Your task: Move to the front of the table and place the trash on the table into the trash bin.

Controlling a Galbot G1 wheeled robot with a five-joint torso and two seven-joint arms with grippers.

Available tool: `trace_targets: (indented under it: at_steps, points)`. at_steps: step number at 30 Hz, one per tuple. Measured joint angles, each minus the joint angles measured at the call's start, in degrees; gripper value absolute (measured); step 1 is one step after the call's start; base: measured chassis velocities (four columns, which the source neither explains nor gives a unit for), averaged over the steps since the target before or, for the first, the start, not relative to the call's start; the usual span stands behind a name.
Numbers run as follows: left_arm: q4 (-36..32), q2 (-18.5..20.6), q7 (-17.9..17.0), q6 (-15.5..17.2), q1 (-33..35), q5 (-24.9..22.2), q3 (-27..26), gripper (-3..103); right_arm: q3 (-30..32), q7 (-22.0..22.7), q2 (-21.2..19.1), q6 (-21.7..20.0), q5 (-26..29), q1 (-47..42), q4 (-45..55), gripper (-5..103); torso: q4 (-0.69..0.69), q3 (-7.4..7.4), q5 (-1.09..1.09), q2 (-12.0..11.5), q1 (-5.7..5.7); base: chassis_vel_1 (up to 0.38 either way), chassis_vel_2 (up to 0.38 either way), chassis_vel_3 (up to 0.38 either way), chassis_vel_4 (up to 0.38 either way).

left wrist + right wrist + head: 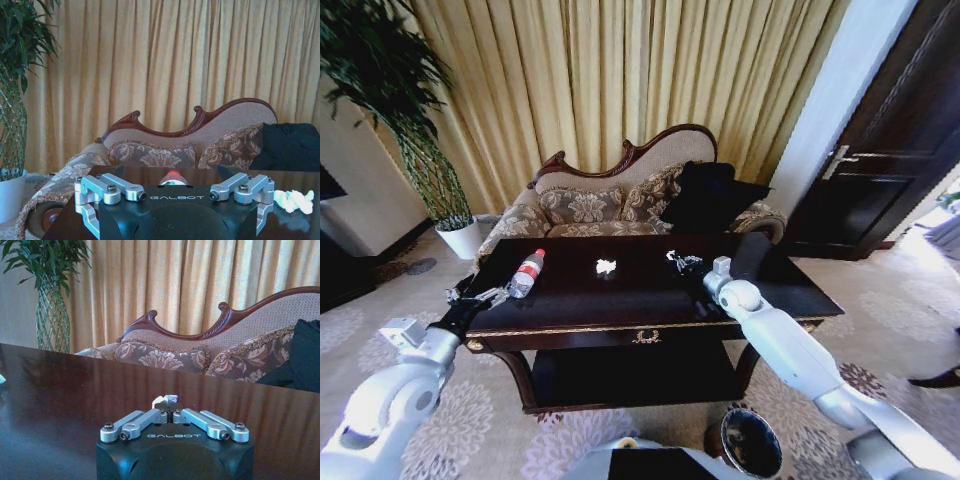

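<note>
The dark glossy table [650, 292] stands right in front of me. A clear bottle [527, 273] with a red cap lies on its left part, base towards my left gripper [488, 295]. That gripper hovers open at the table's left edge, just short of the bottle. A crumpled white paper scrap [606, 266] lies mid-table [295, 200]. My right gripper [682, 263] is low over the table's right half, shut on a small white paper scrap [165, 399]. The trash bin [728, 440] sits on the carpet below my right arm.
A carved sofa [610, 200] with a black cushion [710, 195] stands behind the table. A potted plant [430, 170] is at the far left and a dark door [890, 130] at the right. Patterned carpet surrounds the table.
</note>
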Motion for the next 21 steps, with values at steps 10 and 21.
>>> trace_targets:
  at_steps: [10, 21]
  points:
    - [-0.01, -0.17, -0.01, 0.01, -0.97, 0.52, 1.59, 100, 6.05, 4.81, -1.01, 0.59, 1.05, -2.57, 6.85, 0, 0.01, 0.00, 0.00, 0.00, 0.00, 0.000, 0.000, 0.000, 0.000]
    - [1.72, 0.80, -0.09, 0.01, -4.28, 0.53, 4.38, 100, 22.89, 13.01, -4.62, 1.65, -1.56, -15.66, 18.91, 0, -0.04, 0.00, 0.00, 0.01, -0.01, 0.000, 0.000, 0.000, 0.000]
